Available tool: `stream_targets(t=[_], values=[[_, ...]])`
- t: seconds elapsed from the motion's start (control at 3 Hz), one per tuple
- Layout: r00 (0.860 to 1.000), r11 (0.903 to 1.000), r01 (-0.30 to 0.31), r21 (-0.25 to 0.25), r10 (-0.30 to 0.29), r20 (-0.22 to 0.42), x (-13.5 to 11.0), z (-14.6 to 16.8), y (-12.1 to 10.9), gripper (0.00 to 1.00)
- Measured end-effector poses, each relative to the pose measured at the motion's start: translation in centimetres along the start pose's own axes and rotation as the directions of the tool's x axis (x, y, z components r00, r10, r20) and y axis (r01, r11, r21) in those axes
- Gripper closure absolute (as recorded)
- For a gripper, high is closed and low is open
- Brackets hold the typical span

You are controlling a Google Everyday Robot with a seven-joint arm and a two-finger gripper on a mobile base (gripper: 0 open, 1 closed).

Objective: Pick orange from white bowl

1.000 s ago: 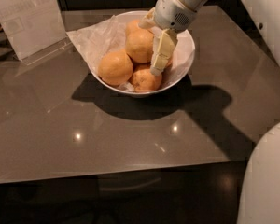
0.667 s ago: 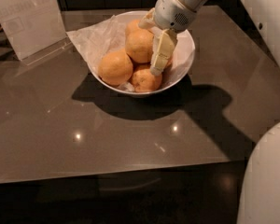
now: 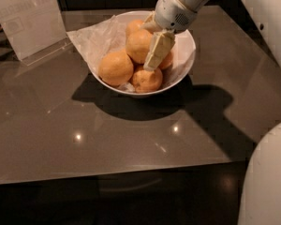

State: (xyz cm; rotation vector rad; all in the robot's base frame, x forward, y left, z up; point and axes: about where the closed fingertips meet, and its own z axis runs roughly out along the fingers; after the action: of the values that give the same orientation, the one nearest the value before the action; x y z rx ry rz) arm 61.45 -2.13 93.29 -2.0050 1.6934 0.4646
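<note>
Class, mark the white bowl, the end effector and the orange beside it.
white bowl [image 3: 185,48], camera view: right inner wall.
end effector [image 3: 155,54], camera view: pale tip inside bowl.
orange [image 3: 136,45], camera view: middle of skin.

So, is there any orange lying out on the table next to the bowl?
No, the oranges all lie inside the white bowl, with the hand reaching down among them.

A glossy grey-brown table [image 3: 47,125] fills most of the frame, with small light spots [image 3: 77,137] reflected at lower centre. A clear sign stand [image 3: 30,18] stands at upper left. Darkness lies below the table's front edge. The gripper [image 3: 152,63] hangs at upper centre.
</note>
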Motion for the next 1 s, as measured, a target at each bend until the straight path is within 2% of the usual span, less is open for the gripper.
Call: stream_targets(t=[0.33, 0.67, 1.0], values=[[1.000, 0.9998, -0.014, -0.012, 0.014, 0.015, 0.47, 0.76, -0.37, 0.15], [0.999, 0.9994, -0.026, -0.021, 0.027, 0.029, 0.86, 1.34, -0.95, 0.14], [0.998, 0.9991, -0.036, -0.020, 0.037, 0.042, 1.08, 1.57, -1.37, 0.33]])
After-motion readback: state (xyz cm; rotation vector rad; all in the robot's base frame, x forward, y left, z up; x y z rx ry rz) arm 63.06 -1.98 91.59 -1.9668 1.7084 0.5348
